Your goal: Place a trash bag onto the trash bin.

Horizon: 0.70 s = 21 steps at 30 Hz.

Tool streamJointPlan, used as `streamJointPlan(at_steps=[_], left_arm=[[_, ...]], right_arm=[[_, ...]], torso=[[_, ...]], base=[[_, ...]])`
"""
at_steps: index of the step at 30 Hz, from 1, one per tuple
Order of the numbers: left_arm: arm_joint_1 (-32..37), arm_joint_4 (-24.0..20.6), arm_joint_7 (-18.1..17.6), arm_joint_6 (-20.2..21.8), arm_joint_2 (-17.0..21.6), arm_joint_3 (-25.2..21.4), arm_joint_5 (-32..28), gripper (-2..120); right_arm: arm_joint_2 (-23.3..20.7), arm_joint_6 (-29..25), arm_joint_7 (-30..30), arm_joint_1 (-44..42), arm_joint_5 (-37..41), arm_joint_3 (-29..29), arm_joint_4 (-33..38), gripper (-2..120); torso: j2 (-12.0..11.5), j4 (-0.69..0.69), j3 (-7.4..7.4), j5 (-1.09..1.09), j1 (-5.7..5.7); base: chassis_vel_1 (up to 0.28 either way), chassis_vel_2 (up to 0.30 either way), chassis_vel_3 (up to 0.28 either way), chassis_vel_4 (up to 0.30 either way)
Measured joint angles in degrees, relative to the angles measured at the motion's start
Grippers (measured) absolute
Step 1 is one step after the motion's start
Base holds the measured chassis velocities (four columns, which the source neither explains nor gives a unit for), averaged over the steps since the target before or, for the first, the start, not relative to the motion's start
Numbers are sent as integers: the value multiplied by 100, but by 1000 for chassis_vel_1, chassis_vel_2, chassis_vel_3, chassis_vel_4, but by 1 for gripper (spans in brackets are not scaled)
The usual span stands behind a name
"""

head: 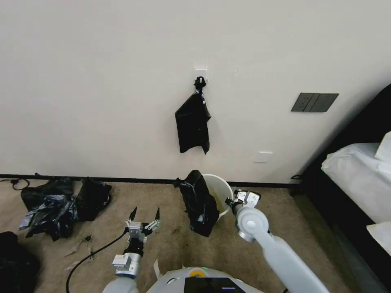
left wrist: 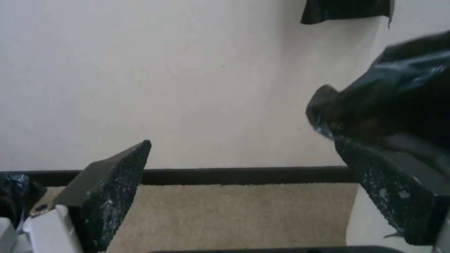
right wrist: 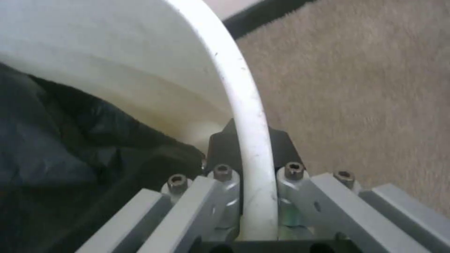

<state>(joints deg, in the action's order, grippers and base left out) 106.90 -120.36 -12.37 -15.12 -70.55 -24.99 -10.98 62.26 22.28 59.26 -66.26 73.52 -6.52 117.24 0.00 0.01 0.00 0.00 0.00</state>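
The cream-white trash bin [head: 220,187] stands tipped on the carpet near the wall, its mouth facing me. A glossy black trash bag [head: 198,203] drapes over the left part of its rim and hangs down outside. My right gripper [head: 232,201] is shut on the bin's right rim. In the right wrist view the rim [right wrist: 244,105] runs between that gripper's [right wrist: 253,142] fingers, with the bag [right wrist: 61,140] lying inside. My left gripper [head: 145,213] is open, pointing at the wall, a short way left of the bag. Its wrist view shows the left gripper [left wrist: 241,144] empty beside the bag [left wrist: 403,95].
A flat black bundle of bags [head: 192,122] hangs from a wall hook above the bin. A black-and-bluish plastic heap [head: 61,203] lies at the left by the baseboard. A black cable [head: 93,254] crosses the carpet near the left arm. A bed [head: 358,179] stands at the right.
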Motion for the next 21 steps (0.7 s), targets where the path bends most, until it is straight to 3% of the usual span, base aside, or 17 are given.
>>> streamJointPlan(at_steps=[21], left_arm=[[4,-2,-11,-39,-159,155,101,100]], right_arm=[[527,-78,-309,-350,-927,336,-275,6]], torso=[[0,0,0,0,0]], base=[[0,0,0,0]])
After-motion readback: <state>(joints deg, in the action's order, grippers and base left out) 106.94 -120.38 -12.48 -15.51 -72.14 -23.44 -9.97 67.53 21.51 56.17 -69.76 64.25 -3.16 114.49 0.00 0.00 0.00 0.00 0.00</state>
